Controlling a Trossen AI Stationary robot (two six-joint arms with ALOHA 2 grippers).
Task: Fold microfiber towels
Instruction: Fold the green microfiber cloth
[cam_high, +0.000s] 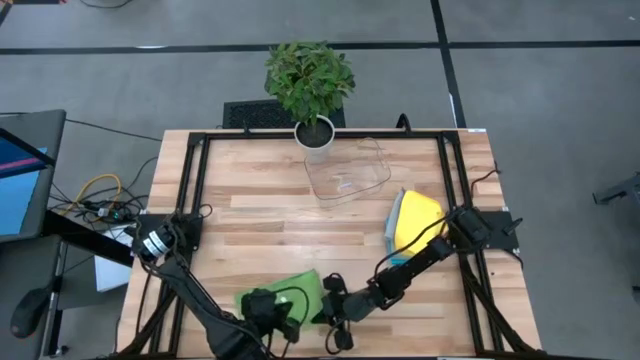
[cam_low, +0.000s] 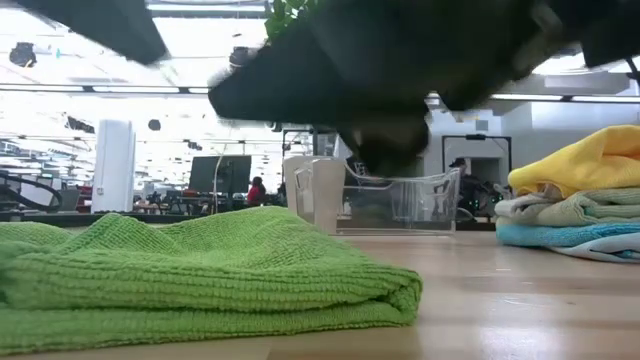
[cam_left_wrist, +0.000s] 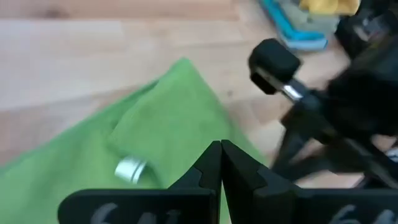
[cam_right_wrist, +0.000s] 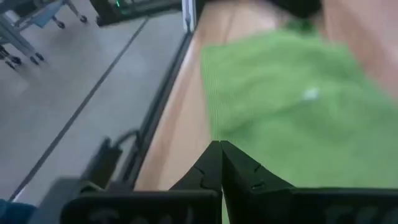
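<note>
Green towel (cam_high: 285, 293) lay folded at lower center of the high view, left gripper (cam_left_wrist: 221, 163) and right gripper (cam_right_wrist: 219, 163) both pressed together empty over it, while the yellow-topped towel stack (cam_high: 412, 224) at right looked already folded, so this fold seemed nearly done.

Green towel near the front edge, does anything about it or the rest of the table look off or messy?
Nothing stands out. The green towel lies folded flat, the towel stack sits tidy at the right, and the clear tray and potted plant stand upright.
</note>
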